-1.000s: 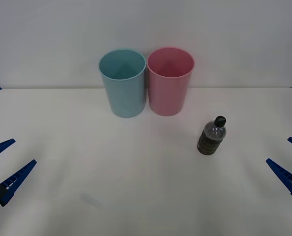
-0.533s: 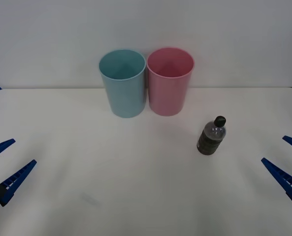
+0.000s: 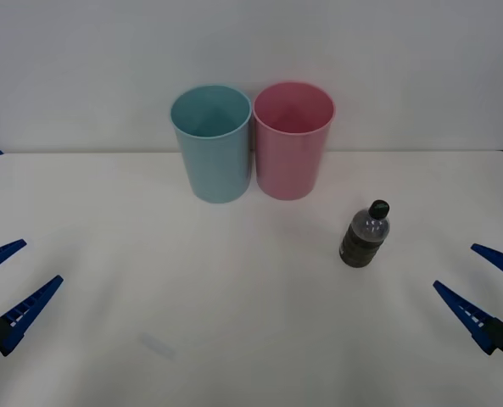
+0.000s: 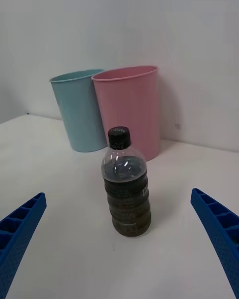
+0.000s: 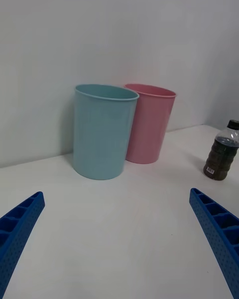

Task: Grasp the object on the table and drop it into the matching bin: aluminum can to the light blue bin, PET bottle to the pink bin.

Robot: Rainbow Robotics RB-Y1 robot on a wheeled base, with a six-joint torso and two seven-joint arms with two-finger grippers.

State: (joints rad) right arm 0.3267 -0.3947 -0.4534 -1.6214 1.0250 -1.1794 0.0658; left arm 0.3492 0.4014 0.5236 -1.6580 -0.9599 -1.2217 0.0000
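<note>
One bottle [image 3: 366, 235] is shown upright on the white table [image 3: 234, 322], in front of and to the right of the pink bin [image 3: 293, 140], apart from it. Two bins are counted: the blue bin [image 3: 212, 142] is set just left of the pink bin, both near the table's far edge against a plain pale wall. Bare tabletop is seen all around the bottle. The right gripper [image 3: 478, 288] is held spread, right of the bottle, the left gripper [image 3: 9, 280] spread, far left.

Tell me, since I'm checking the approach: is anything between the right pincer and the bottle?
Nothing visible. The open right pincer faces the upright bottle across bare table. The pink bin stands beyond the bottle, apart from it.
</note>
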